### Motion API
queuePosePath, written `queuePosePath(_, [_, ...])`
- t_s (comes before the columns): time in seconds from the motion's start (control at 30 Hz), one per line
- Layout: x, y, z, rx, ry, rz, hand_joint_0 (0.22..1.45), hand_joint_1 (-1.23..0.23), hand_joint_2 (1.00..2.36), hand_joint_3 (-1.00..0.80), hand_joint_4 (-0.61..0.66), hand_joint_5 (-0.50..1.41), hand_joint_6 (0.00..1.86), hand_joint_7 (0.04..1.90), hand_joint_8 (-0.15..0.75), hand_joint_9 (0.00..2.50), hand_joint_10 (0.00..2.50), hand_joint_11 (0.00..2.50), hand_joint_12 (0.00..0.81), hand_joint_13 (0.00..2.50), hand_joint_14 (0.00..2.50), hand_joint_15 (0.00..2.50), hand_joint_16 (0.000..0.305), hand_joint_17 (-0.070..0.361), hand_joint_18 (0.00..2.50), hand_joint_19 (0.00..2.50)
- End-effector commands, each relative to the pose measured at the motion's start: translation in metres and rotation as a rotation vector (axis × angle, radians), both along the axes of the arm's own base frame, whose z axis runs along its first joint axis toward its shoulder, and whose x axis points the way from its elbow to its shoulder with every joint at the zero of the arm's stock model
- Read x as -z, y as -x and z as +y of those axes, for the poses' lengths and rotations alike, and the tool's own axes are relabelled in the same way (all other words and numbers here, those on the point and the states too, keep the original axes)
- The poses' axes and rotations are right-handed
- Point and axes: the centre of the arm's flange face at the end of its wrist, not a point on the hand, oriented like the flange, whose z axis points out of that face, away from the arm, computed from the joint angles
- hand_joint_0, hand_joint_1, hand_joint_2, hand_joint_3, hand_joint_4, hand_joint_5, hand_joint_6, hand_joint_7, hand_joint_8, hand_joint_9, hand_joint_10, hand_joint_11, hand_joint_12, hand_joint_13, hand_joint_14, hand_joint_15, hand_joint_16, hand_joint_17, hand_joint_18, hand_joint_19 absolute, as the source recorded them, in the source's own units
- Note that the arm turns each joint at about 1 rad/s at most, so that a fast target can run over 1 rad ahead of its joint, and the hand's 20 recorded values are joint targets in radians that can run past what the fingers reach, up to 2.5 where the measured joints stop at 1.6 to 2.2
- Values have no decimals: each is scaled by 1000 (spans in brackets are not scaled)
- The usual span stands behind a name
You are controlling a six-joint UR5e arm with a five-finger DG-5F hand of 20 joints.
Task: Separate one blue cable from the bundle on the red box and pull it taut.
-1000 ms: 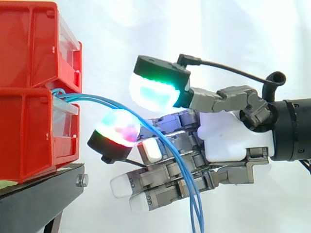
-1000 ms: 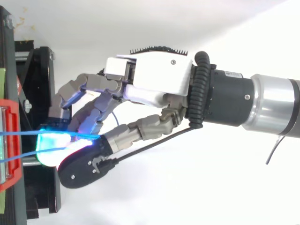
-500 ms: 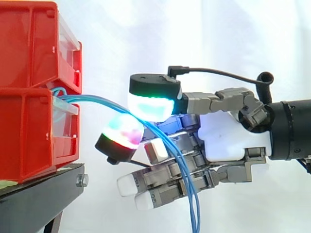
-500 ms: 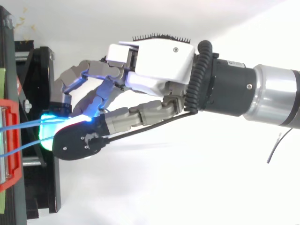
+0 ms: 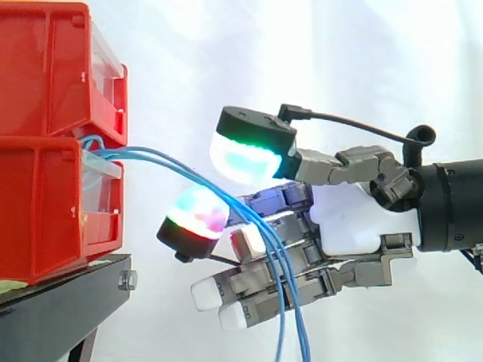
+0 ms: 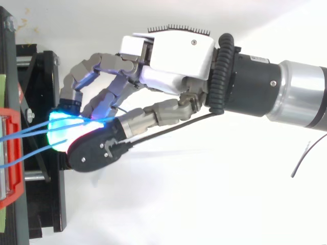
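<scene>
Several thin blue cables point(image 5: 166, 160) leave the gap between the stacked red bins point(image 5: 45, 211), arc right and hang slack past the bottom edge. My hand point(image 5: 351, 222) reaches in from the right, palm toward the bins. The cables run through the gap between the raised thumb pad point(image 5: 243, 154), glowing green, and a red-glowing fingertip point(image 5: 198, 213) below it, then drape across the lower fingers. The pads stand slightly apart around the cables. In the top view the blue cables point(image 6: 30, 133) fan from the red bin point(image 6: 11, 153) into the glowing pads of the hand point(image 6: 168, 56).
The bins sit on a black stand point(image 5: 60, 302) at the left, its frame point(image 6: 43, 76) right beside my fingertips. A white curtain lies behind and there is free room to the right of the stand.
The thumb pad, which had come down onto the cables half a second ago, has lifted again. The hand has shifted slightly right, and the cables now spread apart more.
</scene>
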Motion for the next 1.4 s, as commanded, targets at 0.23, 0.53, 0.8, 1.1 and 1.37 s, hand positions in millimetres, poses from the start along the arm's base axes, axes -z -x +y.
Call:
queuePosePath(0.23, [-1, 1, -8, 12, 35, 10, 566, -653, 1015, -272, 64, -92, 896, 848, 270, 1118, 23, 690, 324, 710, 16, 382, 42, 93, 508, 498])
queuePosePath(0.53, [-22, -5, -17, 18, 69, -6, 665, -851, 1020, -175, -50, -117, 945, 808, 253, 1070, 25, 728, 322, 728, 16, 381, 43, 97, 584, 483])
queuePosePath(0.8, [-28, -2, -18, 18, 70, 32, 769, -885, 1014, -323, -165, -126, 959, 923, 241, 1076, 22, 725, 314, 746, 16, 381, 43, 96, 615, 485])
queuePosePath(1.1, [-25, 0, -16, 13, 70, 52, 584, -915, 1000, -500, 0, -89, 939, 780, 235, 1128, 25, 710, 316, 813, 17, 412, 42, 95, 666, 511])
queuePosePath(1.37, [-29, 1, -18, 13, 72, 48, 411, -554, 1000, -500, 28, -70, 890, 780, 288, 1189, 21, 642, 383, 845, 15, 399, 57, 129, 718, 534])
